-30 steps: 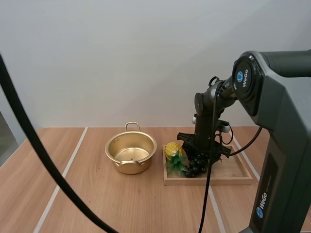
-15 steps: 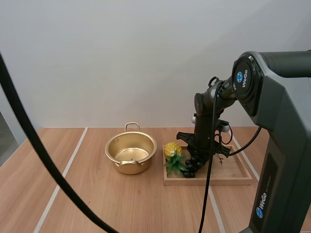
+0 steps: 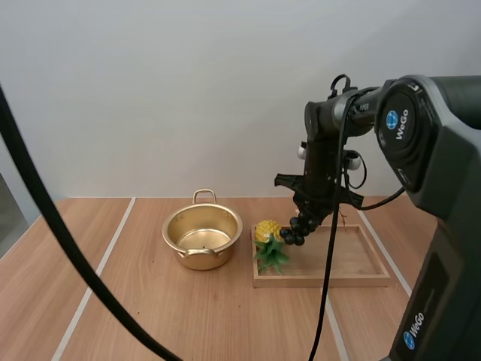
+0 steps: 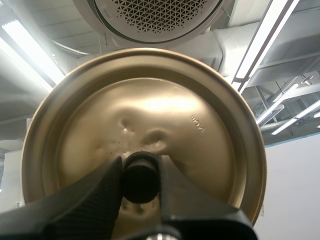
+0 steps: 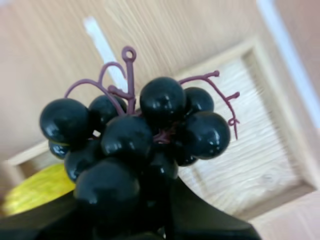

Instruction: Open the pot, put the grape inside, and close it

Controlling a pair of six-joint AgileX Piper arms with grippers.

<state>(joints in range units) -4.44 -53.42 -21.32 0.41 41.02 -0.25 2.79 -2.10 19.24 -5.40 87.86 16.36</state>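
The golden pot [image 3: 201, 237] stands lidless on the table, left of the wooden tray [image 3: 353, 272]. My right gripper [image 3: 306, 219] hangs over the tray's left part, shut on the bunch of dark grapes [image 3: 294, 232], which dangles in the air just right of a toy pineapple [image 3: 268, 241]. In the right wrist view the grapes [image 5: 135, 132] sit pinched at my right gripper [image 5: 137, 202], with the tray [image 5: 250, 165] below. In the left wrist view my left gripper [image 4: 141, 181] is shut on the black knob [image 4: 141, 176] of the golden lid [image 4: 200, 135], held up in the air.
The toy pineapple [image 5: 30, 192] stands at the tray's left end, between the grapes and the pot. The right half of the tray is bare wood. Open tabletop lies in front of and to the left of the pot.
My right gripper has risen from the tray with the grapes, which now hang clear of the tray floor instead of lying beside the pineapple. The pot has not moved.
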